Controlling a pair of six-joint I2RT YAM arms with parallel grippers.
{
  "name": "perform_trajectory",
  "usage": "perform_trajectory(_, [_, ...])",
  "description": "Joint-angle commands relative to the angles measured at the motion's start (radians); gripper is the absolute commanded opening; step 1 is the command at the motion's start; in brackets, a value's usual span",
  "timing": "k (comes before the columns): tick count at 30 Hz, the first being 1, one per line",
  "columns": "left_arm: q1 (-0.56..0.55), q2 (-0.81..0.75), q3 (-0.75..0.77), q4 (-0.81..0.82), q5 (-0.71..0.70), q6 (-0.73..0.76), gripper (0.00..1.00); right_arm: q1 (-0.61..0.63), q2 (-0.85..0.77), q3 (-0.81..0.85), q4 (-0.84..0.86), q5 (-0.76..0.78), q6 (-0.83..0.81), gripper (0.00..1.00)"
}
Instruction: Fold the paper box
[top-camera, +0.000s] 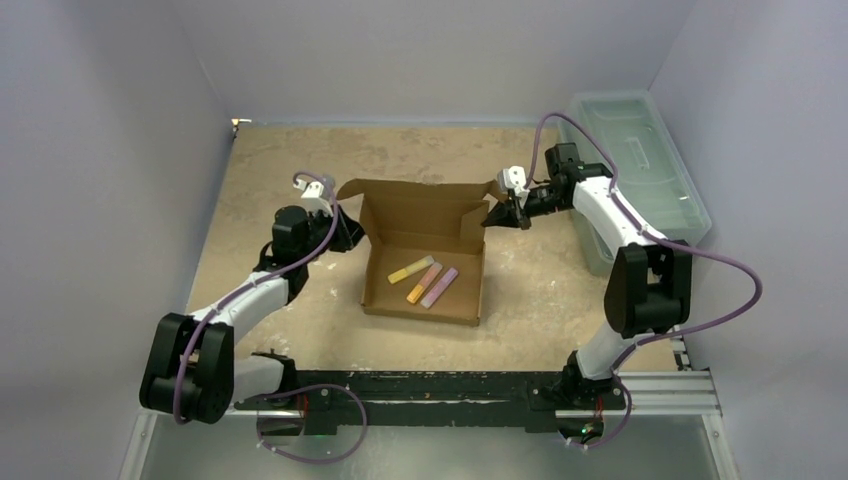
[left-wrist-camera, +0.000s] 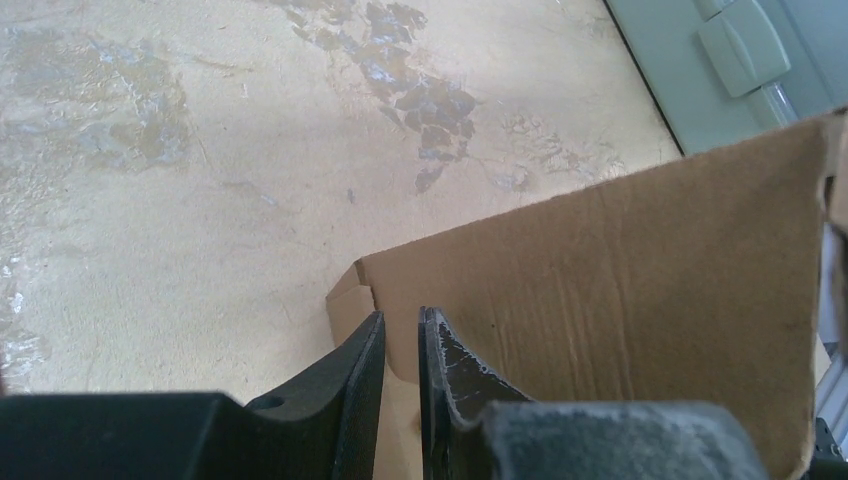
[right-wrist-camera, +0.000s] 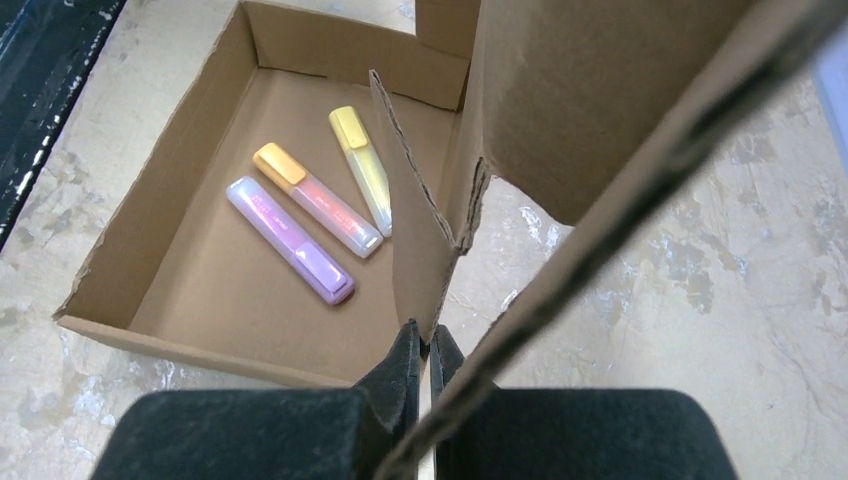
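Found left arm (top-camera: 255, 290) and right arm (top-camera: 612, 212) bent at the elbows over the table (top-camera: 300, 335), each reaching to a far corner of the paper box (top-camera: 462, 290). Counted one translucent green bin (top-camera: 640, 150) far right, contents unclear. Noted one box mid-table, lid upright at back. Saw left gripper (left-wrist-camera: 402, 318) slightly open at the box's left side and right gripper (right-wrist-camera: 424, 330) clamped on a side flap. Counted three inside: yellow highlighter (right-wrist-camera: 360, 165), orange highlighter (right-wrist-camera: 315, 200), purple highlighter (right-wrist-camera: 290, 240).

It looked like a robotics lab cell: pale walls (top-camera: 110, 120) enclosed a scuffed tabletop (top-camera: 300, 160), with cabled robot arms (top-camera: 640, 285) bolted to an aluminium rail (top-camera: 670, 400).
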Motion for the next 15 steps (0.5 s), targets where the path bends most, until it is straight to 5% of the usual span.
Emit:
perform_trajectory(1, [0.002, 0.009, -0.008, 0.030, 0.015, -0.011, 0.17, 0.007, -0.028, -0.021, -0.001, 0.077, -0.018, 0.00])
perform_trajectory(15, [0.003, 0.008, -0.017, 0.027, 0.029, -0.008, 0.17, 0.010, -0.061, -0.050, 0.051, 0.113, 0.003, 0.07])
